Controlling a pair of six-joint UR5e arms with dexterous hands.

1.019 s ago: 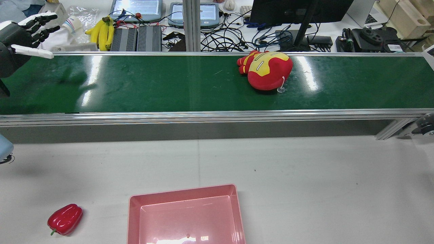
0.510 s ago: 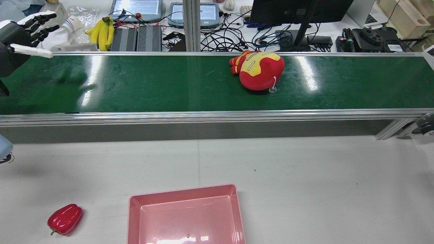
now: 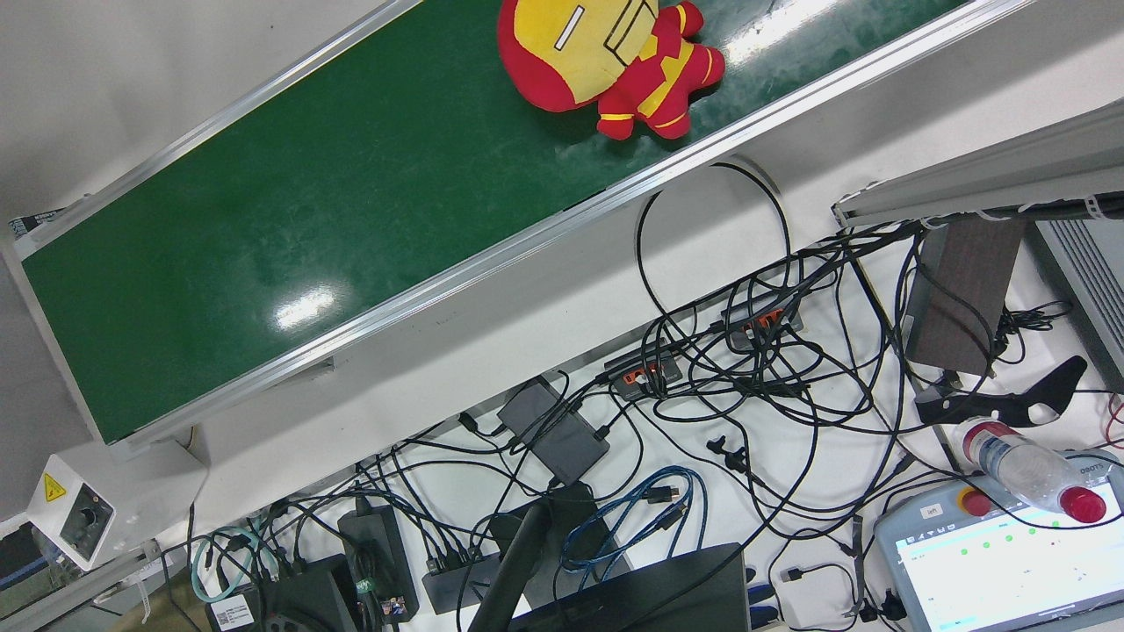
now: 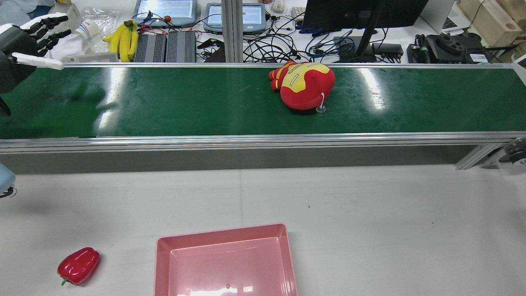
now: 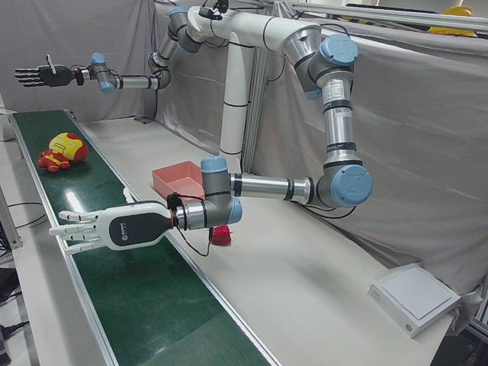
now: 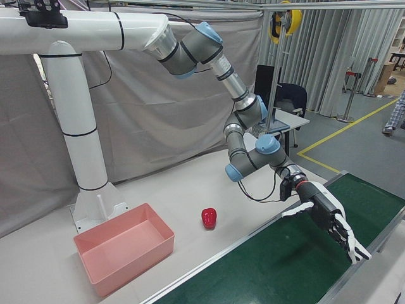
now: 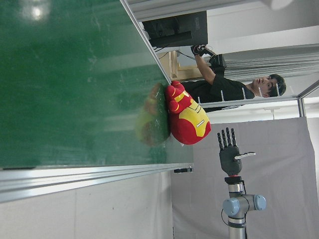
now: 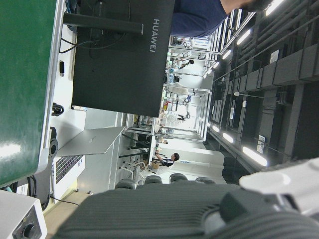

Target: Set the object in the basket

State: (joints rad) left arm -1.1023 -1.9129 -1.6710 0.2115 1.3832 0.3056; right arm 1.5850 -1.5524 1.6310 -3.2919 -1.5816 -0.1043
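A red and yellow plush toy (image 4: pixel 303 89) lies on the green conveyor belt (image 4: pixel 185 102), right of its middle; it also shows in the front view (image 3: pixel 606 53), the left-front view (image 5: pixel 62 149) and the left hand view (image 7: pixel 187 117). The pink basket (image 4: pixel 162 246) stands empty on the white table at the near edge. My left hand (image 4: pixel 24 41) hovers open over the belt's left end, far from the toy; it also shows in the left-front view (image 5: pixel 99 227) and the right-front view (image 6: pixel 329 221). My right hand (image 5: pixel 38 75) is open, raised high beyond the belt's other end.
A red bell pepper (image 4: pixel 79 266) lies on the table left of the basket. Behind the belt is a desk with bananas (image 4: pixel 123 39), tablets, a monitor and tangled cables (image 3: pixel 746 369). The belt has aluminium side rails.
The plush toy has travelled left along the belt, toward my left hand. Both hands have stayed almost still.
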